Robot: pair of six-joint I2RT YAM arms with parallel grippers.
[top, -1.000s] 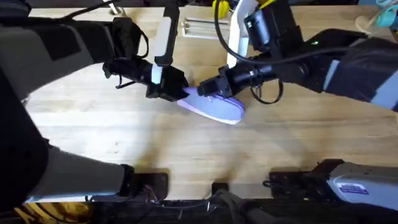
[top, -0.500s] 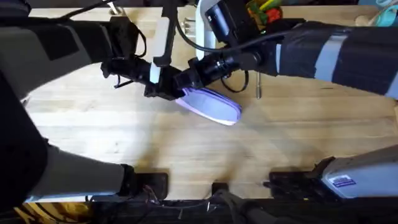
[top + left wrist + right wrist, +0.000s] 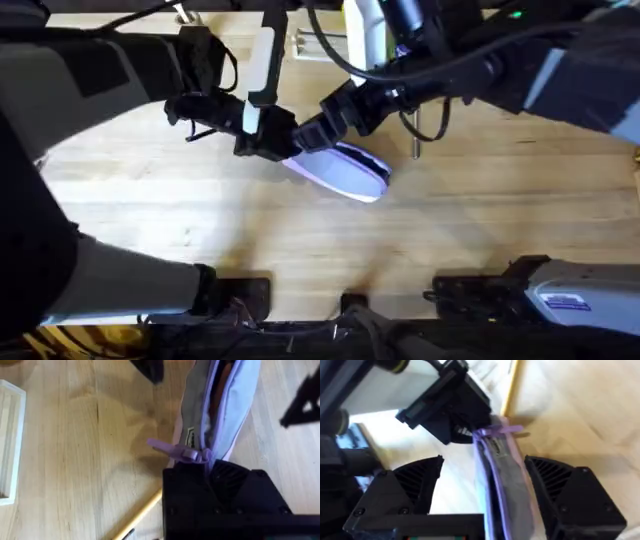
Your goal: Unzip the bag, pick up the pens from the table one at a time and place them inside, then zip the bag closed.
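Observation:
The lavender bag (image 3: 348, 170) lies mid-table on the light wood table (image 3: 480, 220), its zipper parted and the purple pull tab (image 3: 179, 452) near the left end. My left gripper (image 3: 268, 140) is shut on that end of the bag (image 3: 227, 390), its black fingers (image 3: 220, 490) clamped over the fabric. Hovering over the same end is my right gripper (image 3: 322, 128), open, with one finger (image 3: 417, 485) on each side of the bag (image 3: 505, 485). A dark grey pen (image 3: 415, 138) lies behind the bag's right end. A tan-yellow pen (image 3: 512, 385) (image 3: 136, 519) lies just beyond the left gripper.
A white tray (image 3: 303, 42) with white sticks stands at the back centre, and its corner (image 3: 11, 445) shows beside the left gripper. Both arms cross above the table's back half. Bare wood stretches in front of the bag.
The right gripper moved left along the bag's top toward the left gripper, then drew back slightly. Its arm swung away from the dark grey pen. The left gripper kept its hold.

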